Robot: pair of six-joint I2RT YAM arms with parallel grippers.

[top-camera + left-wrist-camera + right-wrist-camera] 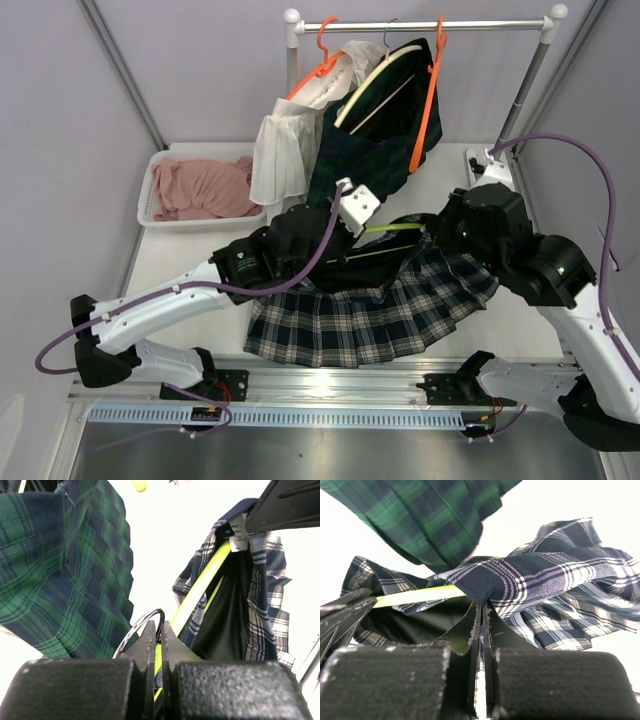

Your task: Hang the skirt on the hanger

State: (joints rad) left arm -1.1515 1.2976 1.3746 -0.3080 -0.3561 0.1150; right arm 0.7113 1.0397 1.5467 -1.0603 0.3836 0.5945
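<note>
Black fingers [149, 647] of the left gripper [158, 628] fill the bottom of its wrist view, pressed narrow on the yellow-green hanger [201, 586] right beside its wire hook [142, 621], which curls out to the left of the jaws. Ahead of this gripper and to its right, the hanger's arm runs up into the skirt [265, 610], whose white label shows near the far end. To the left of the jaws hangs a green plaid garment [60, 570].

Right gripper [481, 608] is likewise closed tight, pinching a fold of the navy-and-white plaid skirt at the fingertips; the hanger bar leaves that fold to the gripper's left, and more pleats bunch to its right.

From above, the skirt [370, 315] lies between and just below both grippers, its hem fanned on the white table [170, 255] and its upper edge lifted along the hanger. Beyond the grippers stands a rail [420, 24] carrying the green garment, a white blouse [283, 140] and orange hangers [426, 110]. Well to the left of the left gripper sits a white tray [150, 190] holding pink cloth [205, 187]. Purple cables [600, 170] loop off the arms. Pale lavender walls with grey posts close in the table on three sides
</note>
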